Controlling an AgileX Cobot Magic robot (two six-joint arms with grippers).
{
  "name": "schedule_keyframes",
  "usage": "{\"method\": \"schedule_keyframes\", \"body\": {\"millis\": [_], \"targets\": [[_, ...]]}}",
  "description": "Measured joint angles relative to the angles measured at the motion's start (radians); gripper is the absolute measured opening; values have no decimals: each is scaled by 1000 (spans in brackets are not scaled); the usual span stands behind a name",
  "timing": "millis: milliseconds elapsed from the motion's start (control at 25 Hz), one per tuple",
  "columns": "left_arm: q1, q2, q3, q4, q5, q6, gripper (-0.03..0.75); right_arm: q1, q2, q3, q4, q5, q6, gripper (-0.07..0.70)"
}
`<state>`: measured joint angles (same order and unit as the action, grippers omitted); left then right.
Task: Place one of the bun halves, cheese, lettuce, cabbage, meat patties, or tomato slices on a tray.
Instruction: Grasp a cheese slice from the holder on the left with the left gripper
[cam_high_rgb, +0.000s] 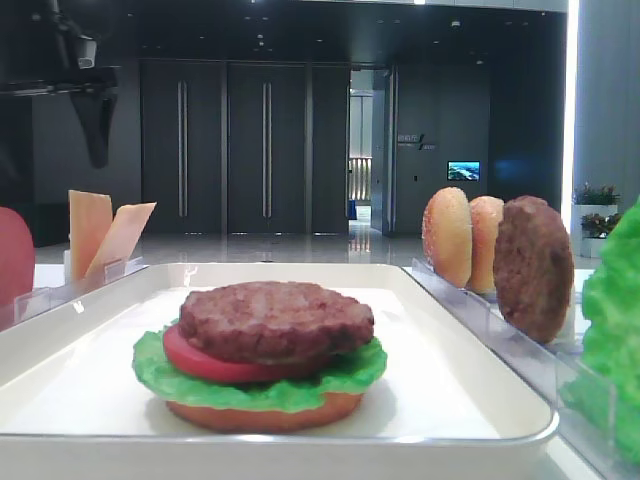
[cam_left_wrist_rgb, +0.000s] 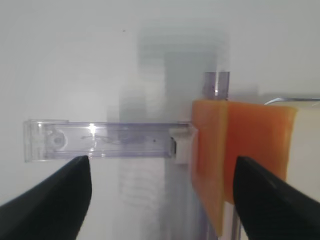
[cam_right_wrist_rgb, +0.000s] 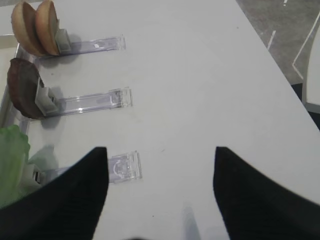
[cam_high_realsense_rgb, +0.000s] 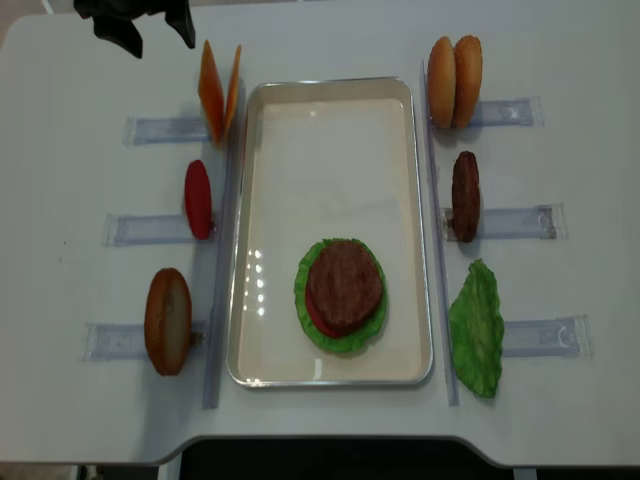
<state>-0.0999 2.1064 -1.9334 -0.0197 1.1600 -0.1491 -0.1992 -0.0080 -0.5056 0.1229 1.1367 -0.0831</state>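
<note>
While the left pincer (cam_left_wrist_rgb: 160, 195) hangs with its jaws wide apart and empty, close to the two cheese (cam_high_realsense_rgb: 219, 92) slices standing upright in their clear rack (cam_high_realsense_rgb: 165, 128) at the far left of the tabletop (cam_high_realsense_rgb: 330, 40), the main risk is judged to be that both slices are caught together, or that one is knocked flat, since they lean close against each other. A thin slice could also be bent or dropped short of the tray (cam_high_realsense_rgb: 410, 200). On the tray, a stack is held: bun half, lettuce (cam_high_realsense_rgb: 305, 300), tomato slice and meat patty (cam_high_realsense_rgb: 344, 283) uppermost. Racks on the right carry two bun halves (cam_high_realsense_rgb: 455, 80), one patty and a lettuce leaf. The right pincer (cam_right_wrist_rgb: 160, 155) is seen parted, holding nothing.
</note>
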Motion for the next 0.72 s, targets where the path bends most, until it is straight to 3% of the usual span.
{"method": "schedule_keyframes", "body": {"millis": [520,720], "targets": [[-216,1,-13,35,-5,-116,688,0,0,0,0,0,0,434],[-246,1,-39,65,-2,-148,688,0,-1,0,0,0,0,434]]}}
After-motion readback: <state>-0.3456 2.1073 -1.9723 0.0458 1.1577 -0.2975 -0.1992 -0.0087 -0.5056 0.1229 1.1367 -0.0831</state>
